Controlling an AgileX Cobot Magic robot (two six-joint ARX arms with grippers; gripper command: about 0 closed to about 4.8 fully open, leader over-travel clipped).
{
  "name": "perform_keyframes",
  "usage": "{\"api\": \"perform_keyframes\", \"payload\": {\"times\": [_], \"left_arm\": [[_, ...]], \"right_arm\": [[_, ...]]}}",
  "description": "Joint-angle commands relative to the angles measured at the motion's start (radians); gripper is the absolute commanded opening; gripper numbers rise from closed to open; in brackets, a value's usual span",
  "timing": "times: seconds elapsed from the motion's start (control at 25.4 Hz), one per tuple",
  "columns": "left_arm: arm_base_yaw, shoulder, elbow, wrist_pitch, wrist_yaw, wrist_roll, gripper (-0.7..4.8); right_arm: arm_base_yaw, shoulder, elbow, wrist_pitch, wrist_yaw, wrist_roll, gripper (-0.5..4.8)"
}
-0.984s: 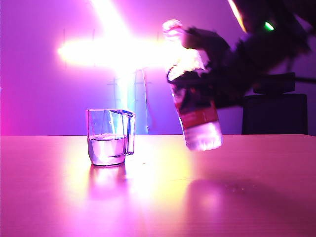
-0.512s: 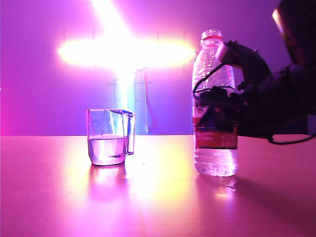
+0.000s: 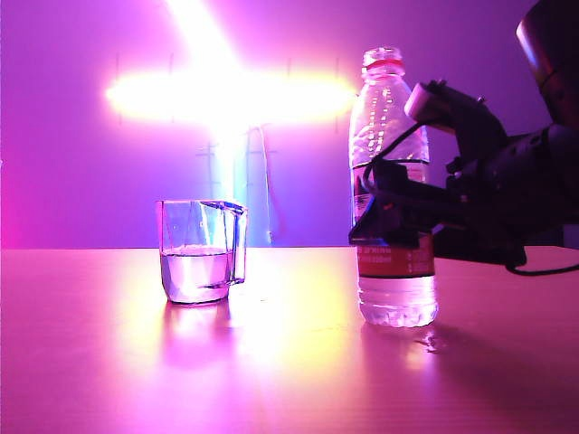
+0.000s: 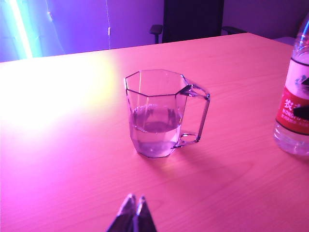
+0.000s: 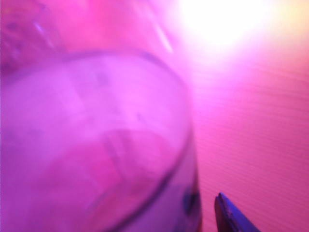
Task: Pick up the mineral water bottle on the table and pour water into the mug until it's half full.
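The mineral water bottle (image 3: 393,136) stands upright on the table (image 3: 289,371), right of the mug (image 3: 201,253). The mug is clear and faceted, handle to the right, with water (image 3: 194,276) in its lower part. My right gripper (image 3: 384,221) reaches in from the right at the height of the red label and sits around the bottle, open. In the right wrist view the bottle (image 5: 96,145) fills the picture, and one of the fingers (image 5: 227,215) stands a little apart from its side. My left gripper (image 4: 134,200) is shut over bare table, short of the mug (image 4: 157,116) and bottle (image 4: 295,116).
A dark chair (image 4: 193,19) stands behind the table's far edge. A very bright light (image 3: 226,90) glares on the back wall and throws a wide reflection on the tabletop between mug and bottle.
The bottle, tilted in the air in my right gripper a second ago, has come down upright onto the table. The right jaws have since spread off its sides. The mug has not moved.
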Motion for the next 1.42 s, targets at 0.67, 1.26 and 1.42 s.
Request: {"api": "perform_keyframes", "payload": {"times": [0.67, 1.26, 1.42], "left_arm": [[0.071, 0.000, 0.004, 0.013, 0.002, -0.003, -0.02], [0.529, 0.000, 0.004, 0.013, -0.002, -0.003, -0.02], [0.528, 0.000, 0.004, 0.013, 0.003, -0.003, -0.02]], "right_arm": [[0.003, -0.274, -0.109, -0.163, 0.000, 0.005, 4.79], [0.003, -1.005, -0.117, -0.829, 0.002, 0.034, 4.35], [0.003, -1.189, -0.117, -0.964, 0.004, 0.028, 1.06]]}}
